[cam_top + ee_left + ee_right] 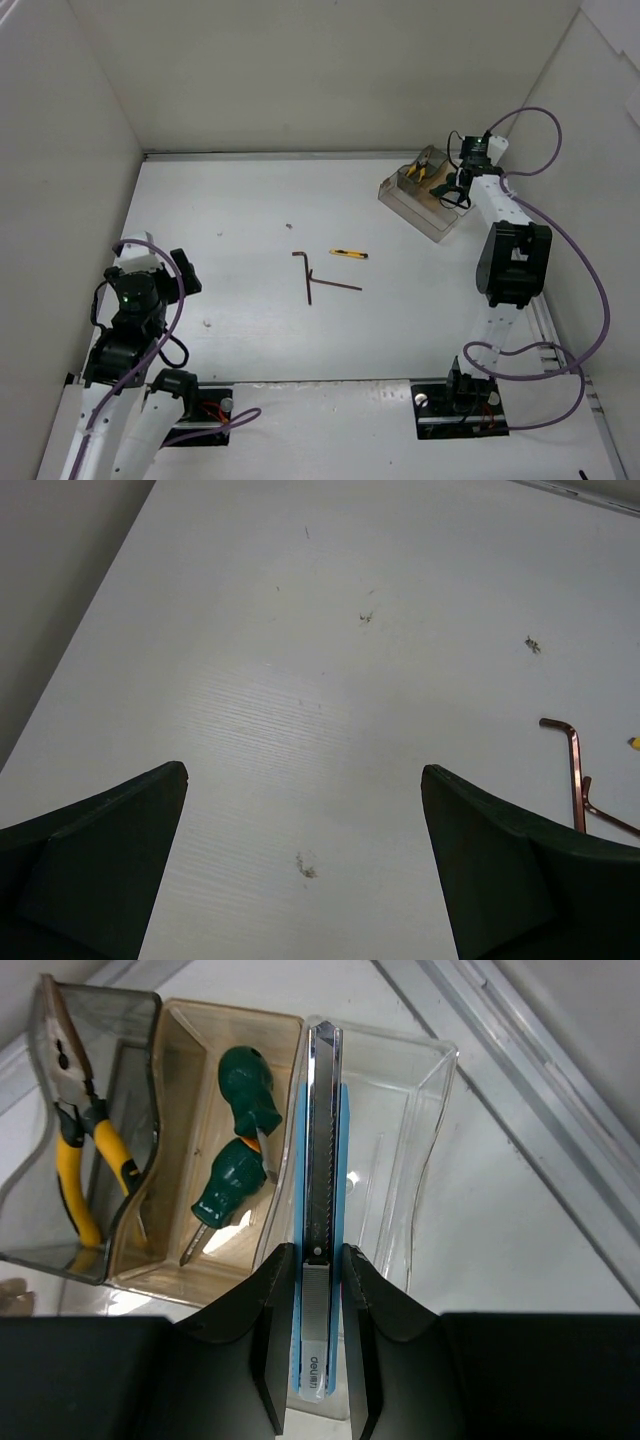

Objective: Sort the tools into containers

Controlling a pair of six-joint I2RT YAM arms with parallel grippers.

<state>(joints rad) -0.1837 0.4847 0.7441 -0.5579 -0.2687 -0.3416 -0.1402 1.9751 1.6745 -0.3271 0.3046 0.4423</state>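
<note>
The clear divided box stands at the back right. In the right wrist view its left compartment holds yellow-handled pliers and the brownish middle one holds two green-handled screwdrivers. My right gripper is shut on a light-blue utility knife, held lengthwise over the clear right compartment. Two thin dark hex keys lie mid-table, with a small yellow tool just behind them. My left gripper is open and empty above bare table, with a hex key to its right.
White walls enclose the table on the left, back and right. A metal rail runs along the wall just right of the box. The right arm's purple cable loops beside it. Small dark specks mark the table surface.
</note>
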